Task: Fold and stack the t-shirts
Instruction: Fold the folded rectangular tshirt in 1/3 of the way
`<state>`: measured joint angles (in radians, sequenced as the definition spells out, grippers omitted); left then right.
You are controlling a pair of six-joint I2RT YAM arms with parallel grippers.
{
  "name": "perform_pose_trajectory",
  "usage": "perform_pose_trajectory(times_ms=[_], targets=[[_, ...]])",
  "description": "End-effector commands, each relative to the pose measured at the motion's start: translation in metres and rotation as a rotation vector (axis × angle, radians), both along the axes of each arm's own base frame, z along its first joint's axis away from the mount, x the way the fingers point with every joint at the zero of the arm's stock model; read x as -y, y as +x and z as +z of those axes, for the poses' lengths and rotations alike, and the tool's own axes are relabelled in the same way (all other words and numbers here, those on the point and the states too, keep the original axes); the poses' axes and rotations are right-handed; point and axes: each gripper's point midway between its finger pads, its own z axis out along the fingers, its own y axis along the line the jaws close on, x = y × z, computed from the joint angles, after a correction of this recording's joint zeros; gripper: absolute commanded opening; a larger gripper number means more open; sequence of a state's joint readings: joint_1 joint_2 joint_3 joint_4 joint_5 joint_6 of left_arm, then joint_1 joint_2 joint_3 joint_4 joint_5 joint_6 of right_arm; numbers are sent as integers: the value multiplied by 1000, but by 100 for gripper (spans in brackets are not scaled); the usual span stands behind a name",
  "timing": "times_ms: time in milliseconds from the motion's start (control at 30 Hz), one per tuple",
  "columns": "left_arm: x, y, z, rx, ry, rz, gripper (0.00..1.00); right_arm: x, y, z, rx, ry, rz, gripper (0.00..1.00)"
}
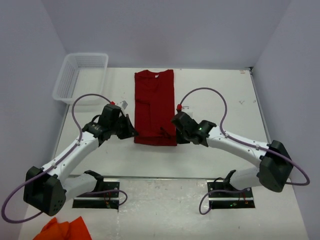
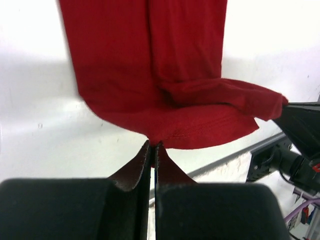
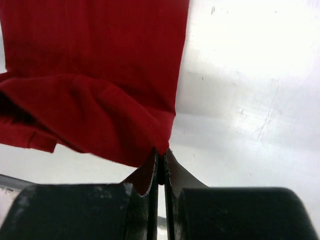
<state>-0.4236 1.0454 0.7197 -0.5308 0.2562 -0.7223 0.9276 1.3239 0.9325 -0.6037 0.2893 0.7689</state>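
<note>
A red t-shirt (image 1: pixel 155 105) lies folded lengthwise into a narrow strip in the middle of the white table, collar at the far end. My left gripper (image 1: pixel 133 133) is shut on its near left hem corner (image 2: pixel 152 141). My right gripper (image 1: pixel 176 134) is shut on its near right hem corner (image 3: pixel 161 149). The near hem is lifted and bunched between the two grippers; the rest of the shirt (image 2: pixel 150 60) (image 3: pixel 95 60) lies flat. An orange garment (image 1: pixel 62 230) lies at the near left edge, behind the left arm's base.
A white mesh basket (image 1: pixel 80 76) stands at the far left corner of the table (image 1: pixel 220 95). A small white tag (image 1: pixel 123 104) is inside the shirt's collar. The arm bases' mounts (image 1: pixel 97 195) (image 1: pixel 231 196) sit at the near edge.
</note>
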Motion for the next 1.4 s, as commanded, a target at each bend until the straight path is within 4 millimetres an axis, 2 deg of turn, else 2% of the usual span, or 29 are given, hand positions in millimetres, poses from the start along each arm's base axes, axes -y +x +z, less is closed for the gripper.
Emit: perform_pose_trajectory(times_ms=[0,33,67,100,133,167,233,300,333,400,433,467,533,567,600,633,667,700,833,900,967,1000,1167,1200,1233,1267,1300,1333,1367], targets=[[13,53,35,145,-25,12,0,-8,27,1,4,-47,106,0],[17,65,48,173,-34,15,0,-13,36,7,14,-42,107,0],[18,74,42,160,-18,14,0,-12,44,5,13,-55,112,0],[19,81,43,163,-10,20,0,-21,51,3,3,-38,132,0],[20,92,55,187,-18,26,0,-24,56,2,-1,-32,140,0],[19,98,48,161,-8,21,0,-22,63,1,-3,-37,143,0],[16,114,58,186,-7,41,0,-29,76,2,-10,-26,154,0],[8,127,52,176,4,62,0,-32,94,12,12,-12,153,0],[7,134,58,188,1,70,0,-28,102,8,4,-21,153,0],[1,144,52,173,13,80,0,-33,119,20,18,-3,156,0],[0,150,55,186,15,86,0,-30,128,21,18,-5,155,0],[-1,153,49,168,19,88,0,-32,132,15,-4,-5,167,0],[-3,161,43,164,14,98,0,-32,151,28,16,-6,167,0],[-2,163,41,156,10,101,0,-34,153,20,-17,-6,183,0],[-3,166,37,148,10,102,0,-38,166,32,9,6,182,0],[-3,171,38,155,8,105,0,-34,175,34,11,-1,175,0],[-2,173,28,133,16,104,0,-34,181,33,7,-9,175,0],[-2,178,29,132,14,104,0,-41,187,35,-10,8,196,0],[-2,195,19,117,18,109,0,-39,209,32,-31,14,192,0],[-3,207,25,133,13,113,0,-42,214,26,-46,18,195,0],[-2,214,19,126,16,110,0,-39,219,22,-59,33,188,0],[-1,219,21,135,14,112,0,-39,222,15,-73,35,187,0],[-4,237,6,116,26,127,0,-34,235,-8,-107,17,185,0],[-5,243,8,129,26,133,0,-31,240,-12,-106,8,179,1],[-6,247,6,144,29,128,0,-29,243,-21,-112,-5,196,8],[-6,253,8,181,30,123,12,-29,253,-17,-85,-7,196,19],[-8,254,2,203,43,120,21,-27,261,-15,-65,-17,186,25],[-10,266,8,282,61,109,30,-21,272,-12,-41,-22,174,34],[-12,271,9,311,86,115,50,-24,289,1,6,-11,169,49]])
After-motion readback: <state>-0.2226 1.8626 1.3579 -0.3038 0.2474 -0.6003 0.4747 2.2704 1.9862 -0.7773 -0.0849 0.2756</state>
